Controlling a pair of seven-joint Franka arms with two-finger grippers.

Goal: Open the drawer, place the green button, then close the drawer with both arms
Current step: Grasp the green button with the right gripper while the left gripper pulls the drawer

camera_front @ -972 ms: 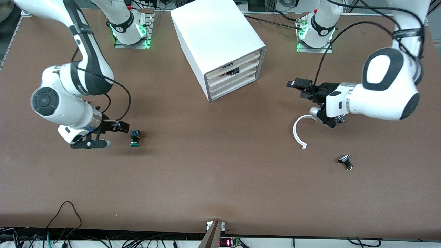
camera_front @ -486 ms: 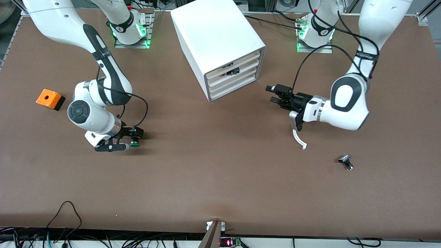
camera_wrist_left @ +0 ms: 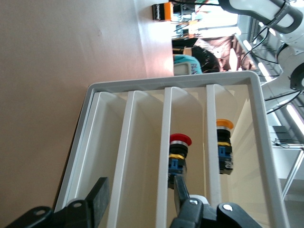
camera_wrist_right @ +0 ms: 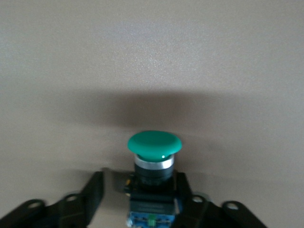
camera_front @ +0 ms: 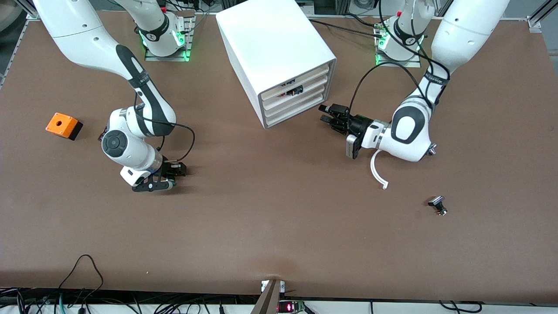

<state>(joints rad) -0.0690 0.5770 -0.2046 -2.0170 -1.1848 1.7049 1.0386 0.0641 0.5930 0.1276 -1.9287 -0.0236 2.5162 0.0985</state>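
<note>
two claws, mine. right gripper point(camera_front: 178, 169) pinching the button point(camera_wrist_right: 154, 164) on the table point(camera_front: 279, 226), toward the right arm's edge. left gripper point(camera_front: 326, 113) spread just before the drawer point(camera_front: 294, 106), open.

You see a brown table point(camera_front: 279, 226) filling the view. Black cables point(camera_front: 78, 288) trail along its near edge, and green lights point(camera_front: 185, 54) glow at its top edge.
</note>
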